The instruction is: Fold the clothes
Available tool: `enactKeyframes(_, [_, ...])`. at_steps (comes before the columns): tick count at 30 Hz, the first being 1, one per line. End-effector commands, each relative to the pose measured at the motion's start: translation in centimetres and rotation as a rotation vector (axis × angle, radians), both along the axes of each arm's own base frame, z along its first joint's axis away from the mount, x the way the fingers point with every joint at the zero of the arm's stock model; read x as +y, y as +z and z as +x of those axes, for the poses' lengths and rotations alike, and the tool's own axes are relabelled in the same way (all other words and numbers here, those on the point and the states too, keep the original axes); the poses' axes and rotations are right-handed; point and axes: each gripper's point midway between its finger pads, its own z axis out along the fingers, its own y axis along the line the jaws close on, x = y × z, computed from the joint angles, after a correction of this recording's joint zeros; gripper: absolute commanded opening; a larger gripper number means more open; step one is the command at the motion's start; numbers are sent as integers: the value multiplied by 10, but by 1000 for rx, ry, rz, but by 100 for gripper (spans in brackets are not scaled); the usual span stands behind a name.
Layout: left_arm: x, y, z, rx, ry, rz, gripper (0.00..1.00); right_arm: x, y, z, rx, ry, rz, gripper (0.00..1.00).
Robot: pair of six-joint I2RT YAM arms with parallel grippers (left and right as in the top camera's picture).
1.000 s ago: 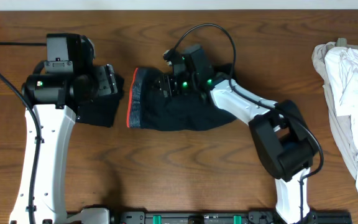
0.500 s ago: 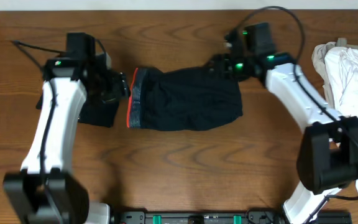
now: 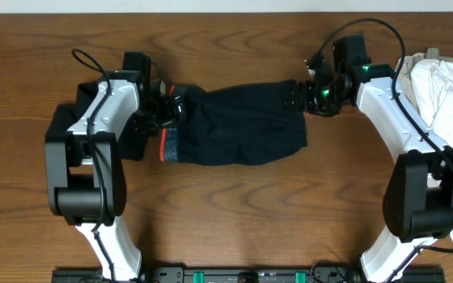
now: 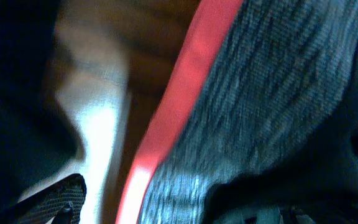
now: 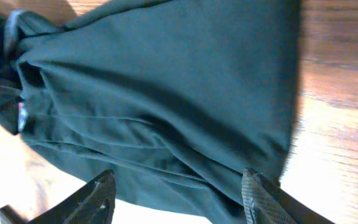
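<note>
The dark navy trousers (image 3: 238, 130) lie folded across the middle of the table, with the orange-red and grey waistband (image 3: 164, 145) at the left end. My left gripper (image 3: 170, 108) is at the waistband's upper corner. The left wrist view is filled by the waistband (image 4: 185, 106), which lies between the open fingers (image 4: 179, 214); only one finger shows. My right gripper (image 3: 299, 94) is open at the trousers' upper right corner. In the right wrist view its fingers (image 5: 179, 199) straddle the dark cloth (image 5: 166, 87) just above it.
A second dark garment (image 3: 124, 145) lies under my left arm, left of the waistband. A pile of white and beige garments (image 3: 439, 102) sits at the right edge of the table. Bare wood (image 3: 234, 212) lies in front of the trousers.
My right gripper moved from the trousers' upper left to their upper right corner, and the cloth stayed where it was. My left gripper moved right onto the waistband.
</note>
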Motion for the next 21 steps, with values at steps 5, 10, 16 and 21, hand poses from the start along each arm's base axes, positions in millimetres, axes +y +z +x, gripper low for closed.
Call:
enactKeyframes(5, [-28, -25, 4, -15, -114, -24, 97, -11, 0, 2, -24, 2, -56, 63])
enactKeyframes(10, [-40, -28, 5, -39, -176, -21, 43, -12, 0, 2, -20, 1, -60, 63])
enactKeyframes(16, [-35, -20, -16, 6, -313, 0, 6, -24, -4, -2, 8, -23, -92, 60])
enactKeyframes(21, [7, 19, -39, 97, -322, 229, 6, -38, -6, -6, 43, -56, -95, 59])
